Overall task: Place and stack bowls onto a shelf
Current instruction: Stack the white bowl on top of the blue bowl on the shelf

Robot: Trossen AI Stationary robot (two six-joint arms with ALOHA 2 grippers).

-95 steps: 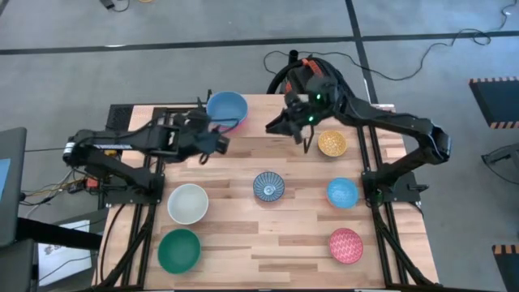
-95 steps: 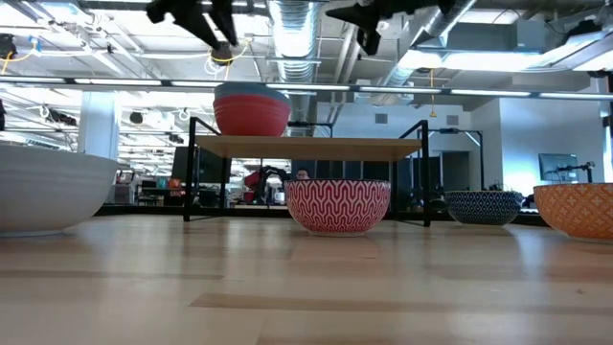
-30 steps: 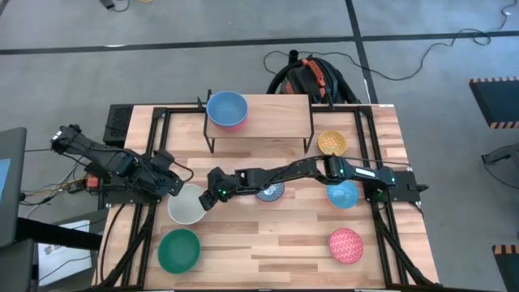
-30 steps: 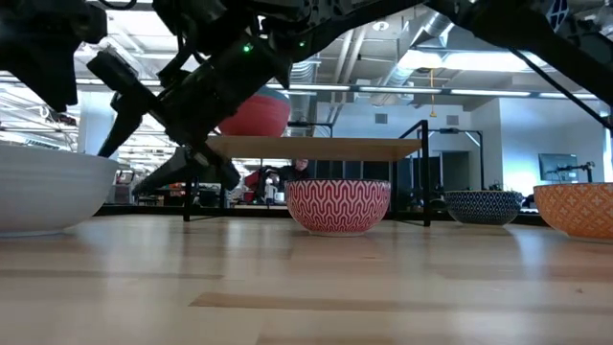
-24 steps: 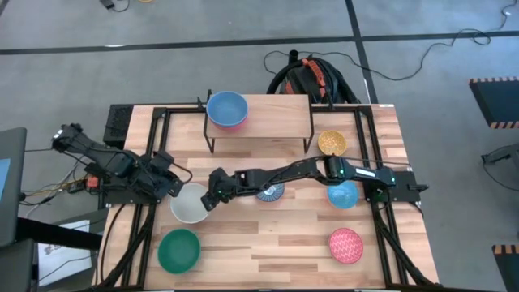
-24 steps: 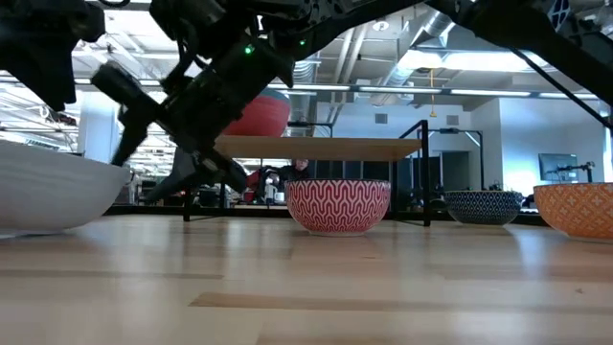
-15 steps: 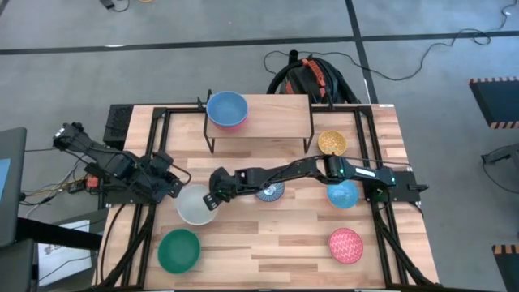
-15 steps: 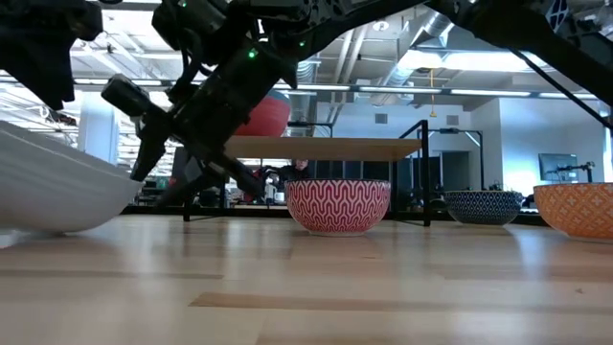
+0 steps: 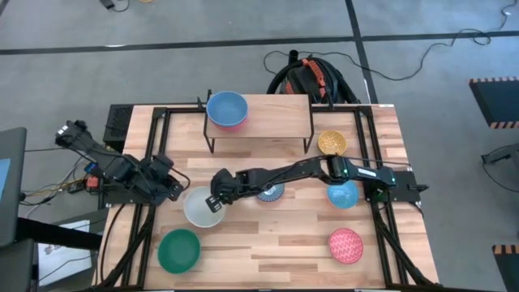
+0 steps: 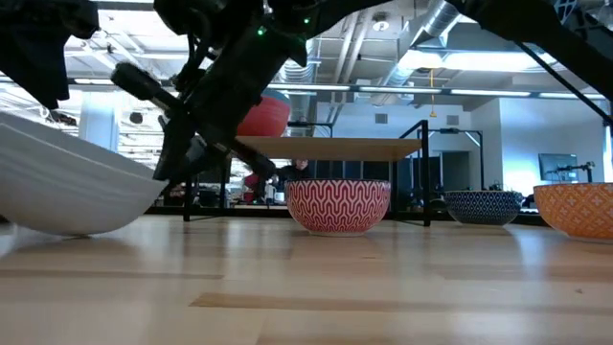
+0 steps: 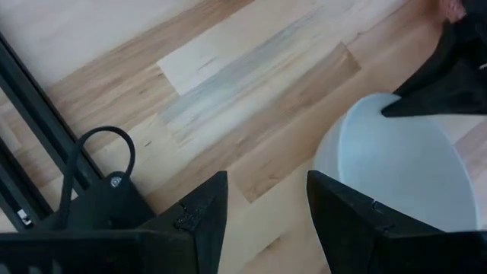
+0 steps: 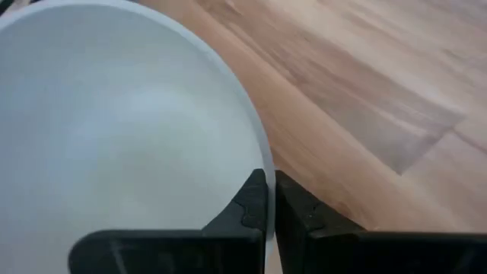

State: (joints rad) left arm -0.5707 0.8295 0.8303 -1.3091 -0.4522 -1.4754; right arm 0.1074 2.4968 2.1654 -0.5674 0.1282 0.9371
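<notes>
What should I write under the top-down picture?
Right gripper pinches the tilted white bowl's rim; left gripper waits beside it.

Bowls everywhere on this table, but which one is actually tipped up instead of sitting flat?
The white bowl. The right end effector pinches its rim, tipping that side down, so it sits tilted in the low view. The others sit level.

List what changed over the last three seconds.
The right pincer reached across from the shelf, shut on the white bowl rim and tipped it. The left pincer drew back to the table's left edge. The other bowls stayed put.
</notes>
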